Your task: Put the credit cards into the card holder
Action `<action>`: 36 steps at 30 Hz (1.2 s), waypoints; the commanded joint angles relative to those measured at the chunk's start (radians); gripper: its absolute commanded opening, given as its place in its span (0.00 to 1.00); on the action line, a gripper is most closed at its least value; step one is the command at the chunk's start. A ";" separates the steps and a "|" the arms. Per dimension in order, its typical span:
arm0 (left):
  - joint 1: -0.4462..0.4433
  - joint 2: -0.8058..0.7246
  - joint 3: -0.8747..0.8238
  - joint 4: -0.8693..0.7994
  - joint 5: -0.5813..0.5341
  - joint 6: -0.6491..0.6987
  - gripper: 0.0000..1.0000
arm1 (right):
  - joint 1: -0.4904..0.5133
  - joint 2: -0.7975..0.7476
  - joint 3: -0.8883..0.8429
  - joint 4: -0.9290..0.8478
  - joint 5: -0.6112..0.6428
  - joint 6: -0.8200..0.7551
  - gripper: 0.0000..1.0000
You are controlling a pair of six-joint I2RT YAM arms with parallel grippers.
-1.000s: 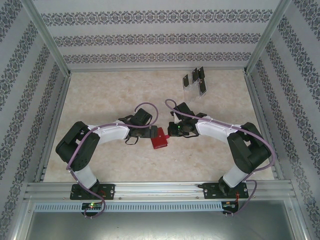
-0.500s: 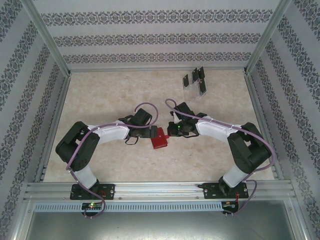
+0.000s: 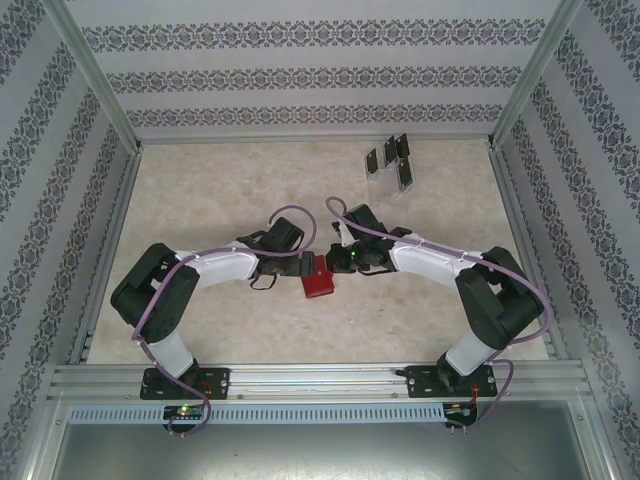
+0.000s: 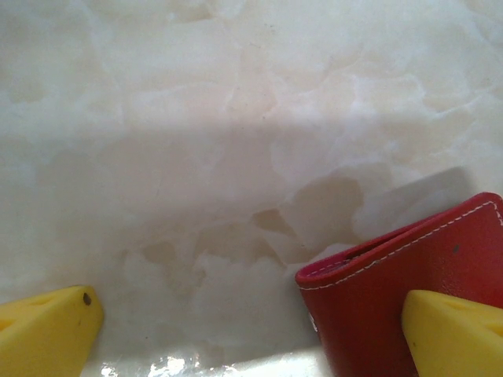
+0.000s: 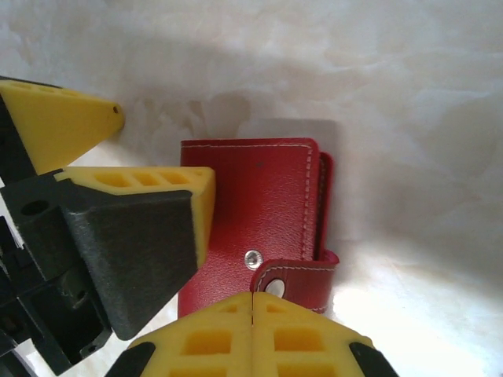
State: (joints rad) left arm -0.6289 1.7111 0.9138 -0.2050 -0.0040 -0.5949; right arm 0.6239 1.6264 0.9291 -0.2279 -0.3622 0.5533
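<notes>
From above, the card holder (image 3: 320, 283) lies folded on the tabletop (image 3: 200, 190), a little toward 6 o'clock of its middle, and both arms meet over it. The credit cards (image 3: 404, 176) stand in a clear rack (image 3: 379, 181) well apart from it, out at 1 o'clock near the far rail. That high view does not let me read the fingers.

The left wrist camera does. The left gripper (image 4: 251, 336) is spread wide, one yellow tip over bare marble and the other over a corner of the red leather. The right wrist camera shows the right gripper (image 5: 251, 305) with its fingers pressed together. Its tips sit right at the snap flap (image 5: 302, 271) on the holder's 3 o'clock edge; whether the flap is nipped between them I cannot tell.

The left arm has its elbow swung out to 9 o'clock and its forearm reaching toward 3. The right arm mirrors it, elbow at 3 o'clock and forearm reaching toward 9.
</notes>
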 commanded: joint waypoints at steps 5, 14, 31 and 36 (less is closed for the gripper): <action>-0.008 0.015 -0.045 -0.092 -0.009 -0.020 1.00 | 0.030 0.063 0.030 0.051 -0.036 0.030 0.00; -0.009 0.016 -0.050 -0.087 -0.006 -0.023 1.00 | 0.042 0.111 0.033 0.078 -0.042 0.047 0.00; -0.011 0.029 -0.043 -0.085 -0.002 -0.023 1.00 | 0.045 0.056 0.006 0.099 -0.056 0.070 0.00; -0.011 0.031 -0.040 -0.086 -0.003 -0.022 1.00 | 0.047 0.068 0.011 0.103 -0.074 0.074 0.00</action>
State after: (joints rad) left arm -0.6350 1.7100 0.9092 -0.1970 -0.0082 -0.5953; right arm 0.6529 1.7054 0.9398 -0.1436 -0.4084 0.6144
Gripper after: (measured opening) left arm 0.999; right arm 0.058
